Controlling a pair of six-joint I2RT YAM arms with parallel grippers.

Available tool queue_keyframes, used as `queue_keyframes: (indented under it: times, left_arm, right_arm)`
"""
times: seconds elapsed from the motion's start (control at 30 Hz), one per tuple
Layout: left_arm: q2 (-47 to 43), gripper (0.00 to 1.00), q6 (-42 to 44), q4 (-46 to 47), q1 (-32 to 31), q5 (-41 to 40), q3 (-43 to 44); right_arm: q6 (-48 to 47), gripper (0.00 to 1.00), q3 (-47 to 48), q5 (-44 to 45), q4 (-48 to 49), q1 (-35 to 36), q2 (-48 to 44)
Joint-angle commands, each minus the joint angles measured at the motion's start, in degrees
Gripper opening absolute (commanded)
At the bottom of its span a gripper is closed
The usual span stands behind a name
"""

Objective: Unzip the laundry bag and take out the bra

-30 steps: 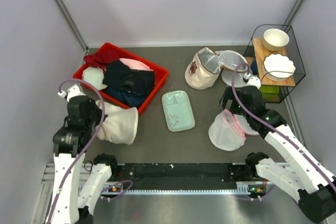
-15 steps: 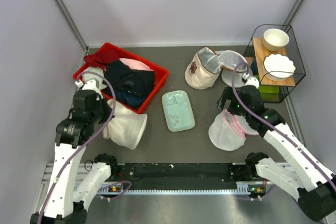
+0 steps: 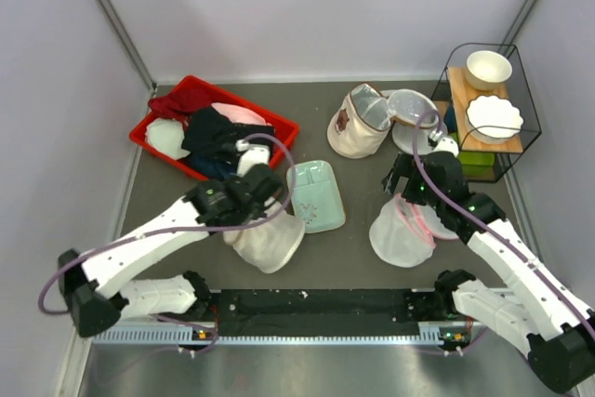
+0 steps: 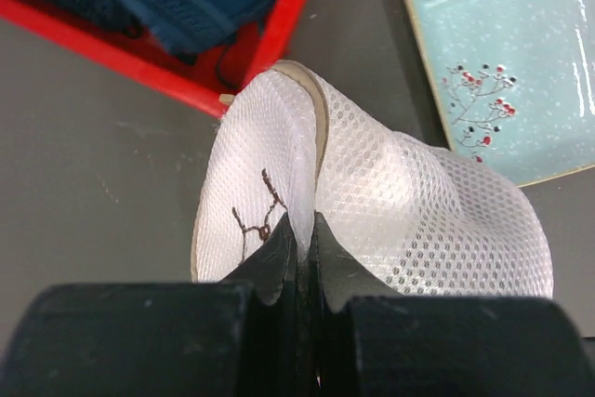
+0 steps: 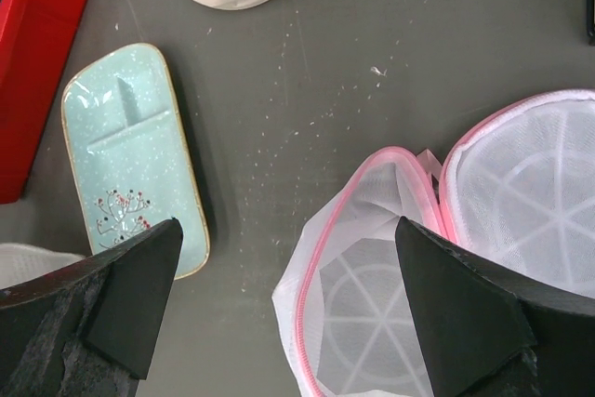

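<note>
The laundry bag (image 3: 270,239), cream-white and padded, lies on its side in front of the teal plate. My left gripper (image 3: 253,213) is shut on a fold of it. In the left wrist view the fingertips (image 4: 284,253) pinch the mesh fabric (image 4: 418,211) beside the round face with a dark stitched icon (image 4: 256,216). My right gripper (image 3: 409,194) is open and empty, hovering over a pink-trimmed mesh bag (image 3: 402,230), whose open mouth (image 5: 372,295) lies between its fingers. The bra is hidden.
A red bin (image 3: 286,135) full of clothes stands at the back left. A teal plate (image 3: 314,194) lies in the middle. A beige pouch (image 3: 358,123) and a wire rack (image 3: 521,90) with white bowls are at the back right.
My left arm has swung right, dragging the laundry bag from in front of the red bin to in front of the teal plate. The right arm has barely moved.
</note>
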Motion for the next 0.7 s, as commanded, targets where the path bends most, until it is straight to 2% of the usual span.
queue_keyframes:
  times: [0.0, 0.07, 0.13, 0.2, 0.27, 0.3, 0.33, 0.47, 0.57, 0.6, 0.67]
  left_arm:
    - [9.9, 0.0, -6.87, -1.85, -7.84, -10.82, 8.35]
    - [13.0, 0.07, -7.49, -3.6, -10.65, -10.21, 11.94]
    - [16.26, 0.33, -7.32, -3.44, -11.97, -7.41, 13.89]
    - [15.92, 0.6, -6.0, -0.64, -12.5, -0.91, 15.3]
    - [13.73, 0.76, -3.81, 2.35, -12.68, 5.23, 14.78]
    - [10.85, 0.77, -3.02, 4.63, -12.68, 6.3, 14.43]
    - [9.17, 0.84, -2.57, 5.26, -12.6, 6.4, 14.08]
    - [1.17, 0.96, -1.6, 4.22, -9.88, 5.52, 13.64]
    - [-5.94, 0.96, -0.73, 3.33, -1.9, 8.42, 11.1]
    - [-7.1, 0.97, -0.64, 3.16, 3.0, 10.6, 10.04]
    - [-10.69, 0.96, -0.11, 2.72, 7.95, 13.6, 6.27]
  right_arm:
    - [1.52, 0.99, 0.72, 1.01, 1.01, 0.72, -2.86]
    - [1.96, 0.99, 0.55, 2.5, 1.1, 0.8, -3.83]
    - [2.05, 0.99, 0.46, 4.25, 1.27, 0.8, -5.15]
    - [1.97, 0.99, 0.55, 4.7, 1.36, 0.8, -5.77]
    - [2.23, 0.99, 0.64, 4.7, 1.53, 0.8, -6.21]
    - [2.14, 0.99, 0.55, 4.53, 1.53, 0.8, -6.04]
    - [2.23, 0.99, 0.64, 4.0, 1.8, 0.72, -5.95]
    - [2.14, 0.99, 0.46, 0.58, 3.38, 0.8, -3.76]
    - [3.19, 0.99, 0.11, -5.47, 6.36, 1.07, -1.56]
    - [3.54, 0.99, -0.15, -7.32, 7.93, 2.11, -0.86]
    - [4.42, 0.99, -0.51, -11.8, 12.4, 4.66, 0.29]
